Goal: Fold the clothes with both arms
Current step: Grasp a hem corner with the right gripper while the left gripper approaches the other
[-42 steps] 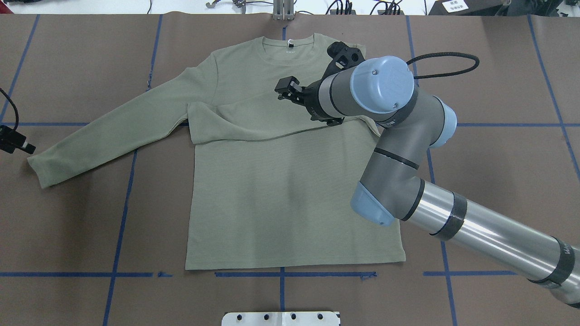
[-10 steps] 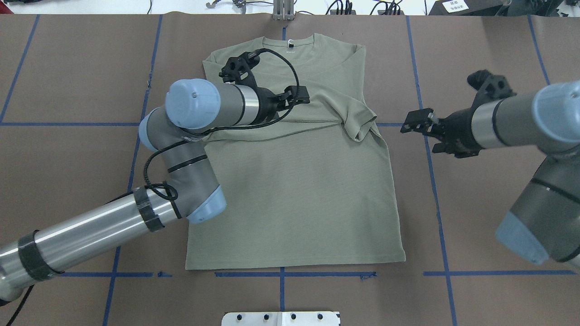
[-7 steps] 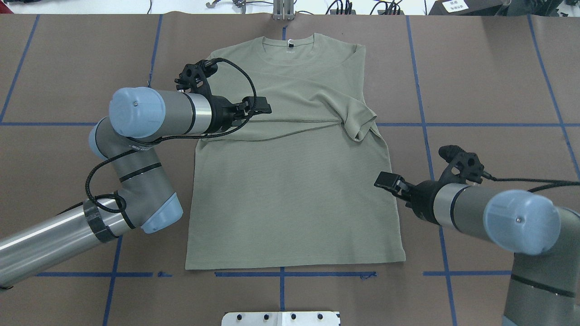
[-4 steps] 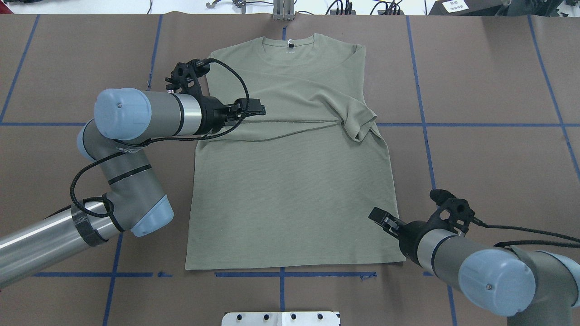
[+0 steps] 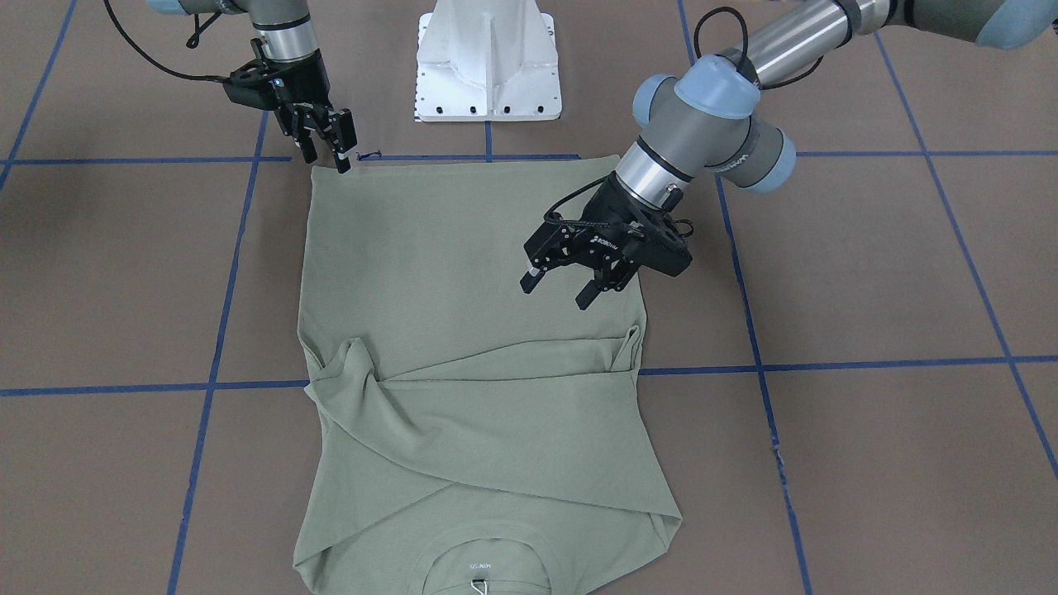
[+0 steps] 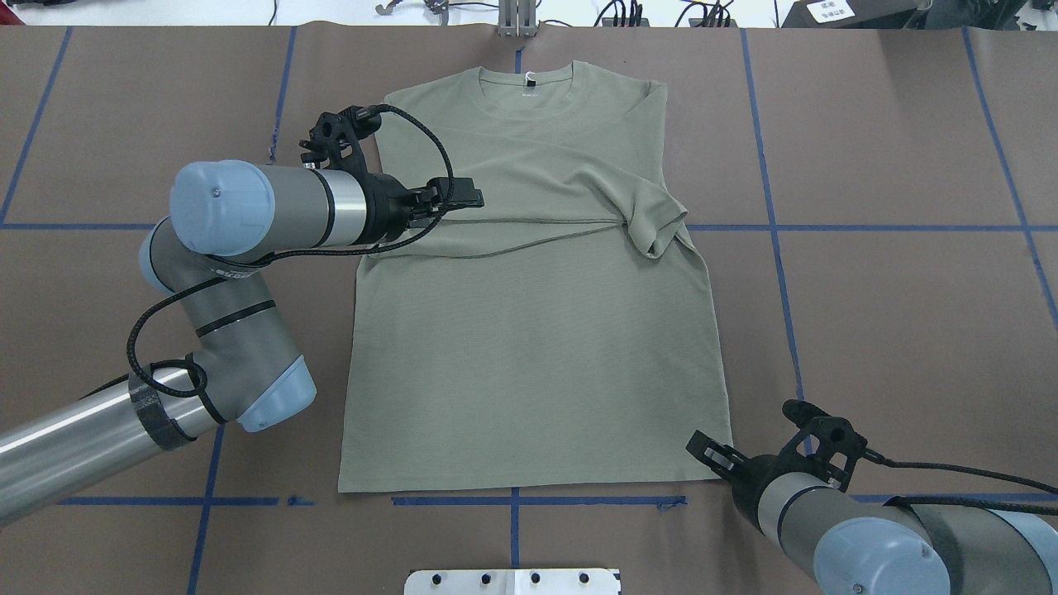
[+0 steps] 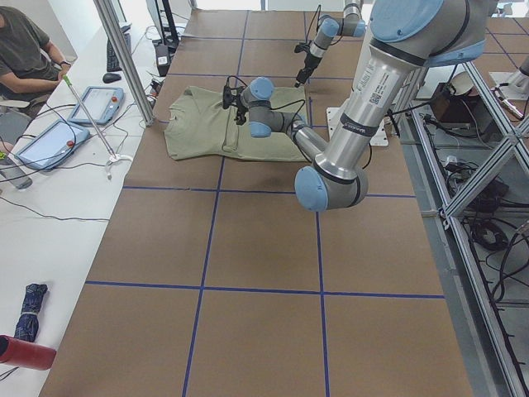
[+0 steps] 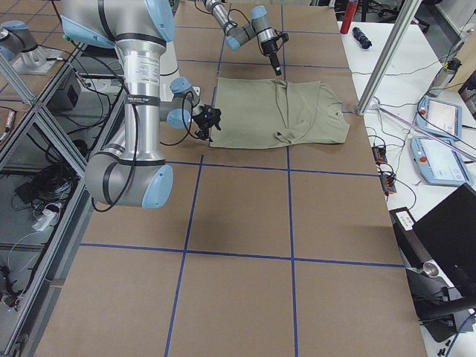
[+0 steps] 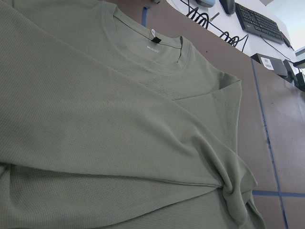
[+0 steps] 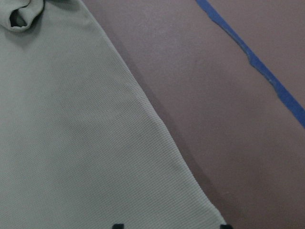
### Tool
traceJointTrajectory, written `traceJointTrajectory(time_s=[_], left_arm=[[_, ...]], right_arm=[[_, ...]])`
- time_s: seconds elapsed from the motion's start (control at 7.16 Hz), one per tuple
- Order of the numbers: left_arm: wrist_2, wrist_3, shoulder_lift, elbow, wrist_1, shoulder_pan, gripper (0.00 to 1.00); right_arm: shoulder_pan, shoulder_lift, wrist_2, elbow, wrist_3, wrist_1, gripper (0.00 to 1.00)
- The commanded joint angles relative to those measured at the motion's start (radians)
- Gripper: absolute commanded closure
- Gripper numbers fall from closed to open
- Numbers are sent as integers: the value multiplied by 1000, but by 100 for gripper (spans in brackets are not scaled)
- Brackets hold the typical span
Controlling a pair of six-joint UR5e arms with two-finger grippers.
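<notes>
The sage-green shirt [image 6: 529,347] lies flat with its collar [image 6: 526,83] at the far edge and both sleeves folded across the chest. My left gripper [image 6: 467,192] hovers open and empty over the shirt's left chest, as the front view [image 5: 562,289] also shows. My right gripper [image 6: 704,450] is open and empty at the shirt's near right hem corner, also seen in the front view [image 5: 326,159]. In the right wrist view the shirt's side edge [image 10: 71,143] runs down between the two fingertips.
The brown table cover carries blue tape lines [image 6: 512,500]. The white pedestal base [image 5: 488,58] stands just in front of the hem. An operator [image 7: 21,58] sits at a side bench with tablets, beyond the collar end.
The left sleeve now lies folded across the chest. My left gripper drew back leftward and has stopped. My right gripper swept down the shirt's right side to the near hem corner.
</notes>
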Motion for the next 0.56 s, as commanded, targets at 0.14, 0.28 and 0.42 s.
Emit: traceJointTrajectory(time_s=[0.14,0.28,0.42], left_arm=[[18,-2,7,-6,0,0,2],[18,-2,7,-5,0,-2,2],[21,-2,8,-5,0,0,2]], right_arm=[[-12,-22,9,-4,2,-7,30],[-18,-22,12,-6,2,-9,31],[-21,-21,12,-6,2,-9,32]])
